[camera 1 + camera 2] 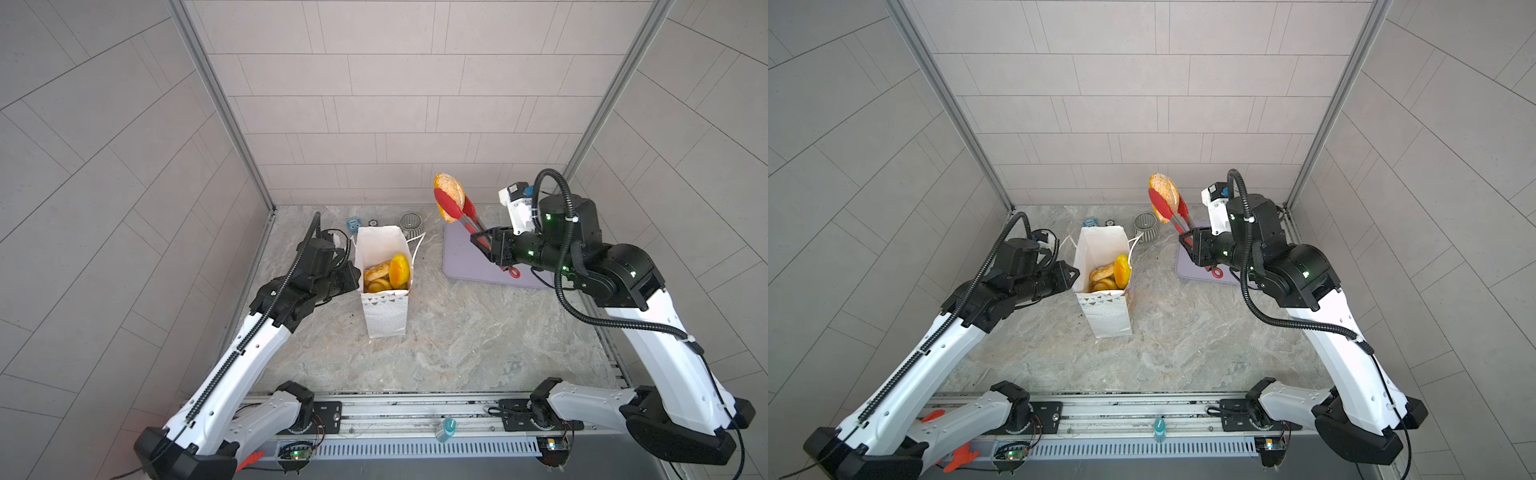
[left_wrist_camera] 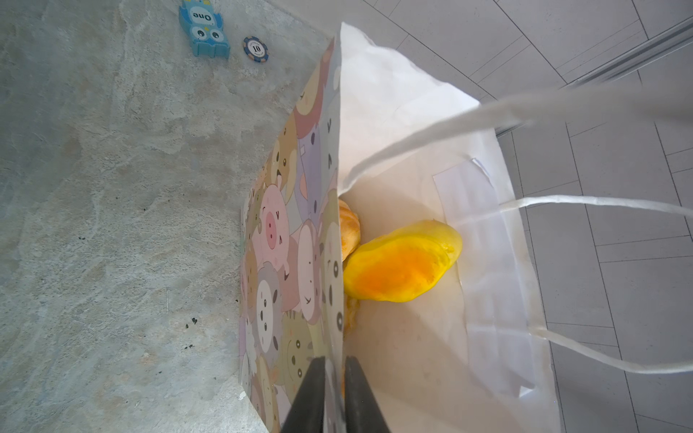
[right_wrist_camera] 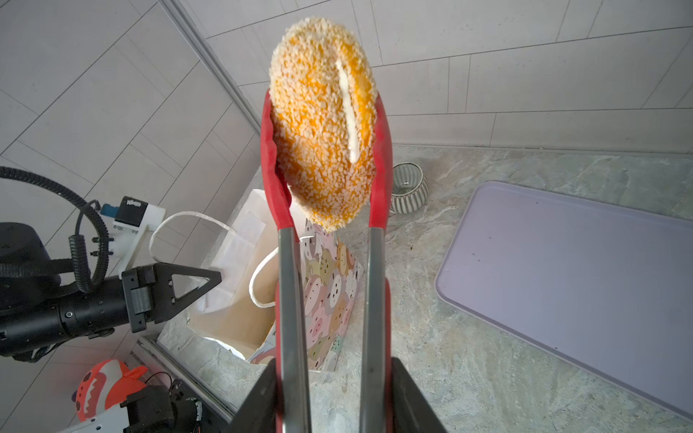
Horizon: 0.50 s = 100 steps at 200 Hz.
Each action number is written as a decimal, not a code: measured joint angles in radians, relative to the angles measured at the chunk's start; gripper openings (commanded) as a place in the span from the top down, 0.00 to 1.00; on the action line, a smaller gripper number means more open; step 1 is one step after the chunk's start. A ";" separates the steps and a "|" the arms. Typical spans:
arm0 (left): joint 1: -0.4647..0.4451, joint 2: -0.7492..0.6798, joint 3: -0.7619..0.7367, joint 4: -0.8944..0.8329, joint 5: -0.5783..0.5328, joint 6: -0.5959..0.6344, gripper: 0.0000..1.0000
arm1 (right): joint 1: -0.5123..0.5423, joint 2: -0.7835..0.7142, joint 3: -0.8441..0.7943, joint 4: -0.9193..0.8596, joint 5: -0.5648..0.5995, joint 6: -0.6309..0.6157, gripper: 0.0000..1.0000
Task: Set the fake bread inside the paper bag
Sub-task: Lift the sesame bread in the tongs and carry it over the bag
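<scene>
in both top views the paper bag (image 1: 384,316) stands upright on the marble counter (image 1: 457,340) with its mouth open, and several pieces of fake bread (image 1: 388,272) already lie inside it. the left gripper (image 1: 354,275) is at the bag's left wall near the rim. the right gripper (image 1: 484,243) holds red-tipped tongs (image 1: 448,204) that point upward and carry a sesame bun (image 1: 446,183) in the air, over by the lilac tray (image 1: 465,266) and well apart from the bag. in the left wrist view the fingers (image 2: 309,397) are closed on the bag's printed wall, one outside and one inside, keeping the mouth open; some of the fake bread shows within. in the right wrist view the right gripper's jaws squeeze the tongs' metal arms, and the red tips clamp the sesame bun from both sides; the part of the lilac tray in view shows no bread. so most of the job looks done: this bun seems to be the last piece, and what is left is to bring it over the bag's mouth and let it drop in.
</scene>
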<state>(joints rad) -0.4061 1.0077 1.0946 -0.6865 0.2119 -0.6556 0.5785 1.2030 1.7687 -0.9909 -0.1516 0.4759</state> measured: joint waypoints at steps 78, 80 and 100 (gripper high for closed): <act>0.000 -0.011 0.000 -0.001 -0.004 -0.002 0.83 | 0.272 0.082 0.091 0.000 0.136 0.013 0.58; 0.000 -0.011 0.000 -0.001 -0.004 -0.002 0.83 | 0.278 0.085 0.093 0.000 0.140 0.013 0.58; 0.000 -0.012 0.000 -0.001 -0.004 -0.002 0.83 | 0.338 0.114 0.107 0.005 0.169 0.017 0.59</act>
<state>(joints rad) -0.4061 0.9958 1.0946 -0.6872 0.2077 -0.6579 0.9165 1.3167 1.8755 -0.9859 0.0174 0.4927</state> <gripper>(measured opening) 0.170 0.418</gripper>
